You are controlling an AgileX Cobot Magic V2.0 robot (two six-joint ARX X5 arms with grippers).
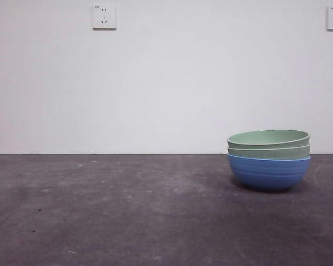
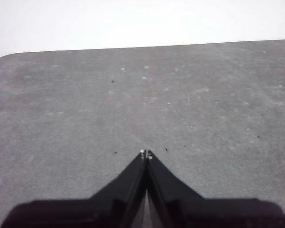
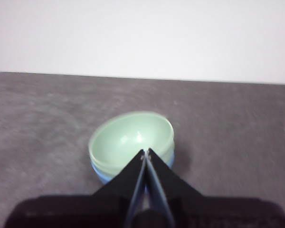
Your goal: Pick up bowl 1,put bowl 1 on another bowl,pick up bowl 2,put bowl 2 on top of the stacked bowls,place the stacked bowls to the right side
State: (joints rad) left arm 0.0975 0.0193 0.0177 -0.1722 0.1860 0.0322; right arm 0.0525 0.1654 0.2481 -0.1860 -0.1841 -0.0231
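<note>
Stacked bowls (image 1: 268, 159) sitting at the table's (image 1: 127, 210) right, final placement seemingly done; right hand (image 3: 146, 153) hovering closed and empty above, left hand (image 2: 146, 154) waiting closed, leaving only withdrawal

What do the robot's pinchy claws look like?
Both look alike. The left gripper and the right gripper each have two flat black jaws that narrow from a wide black base to a point, with tiny pale specks at the tips.

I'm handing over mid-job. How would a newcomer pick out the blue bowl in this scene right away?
Look at the grey table in front of the white wall, toward its right side in the front view, where three bowls sit nested in one stack. The blue bowl is the bottom one, resting on the table; the two above it are pale green.
</note>
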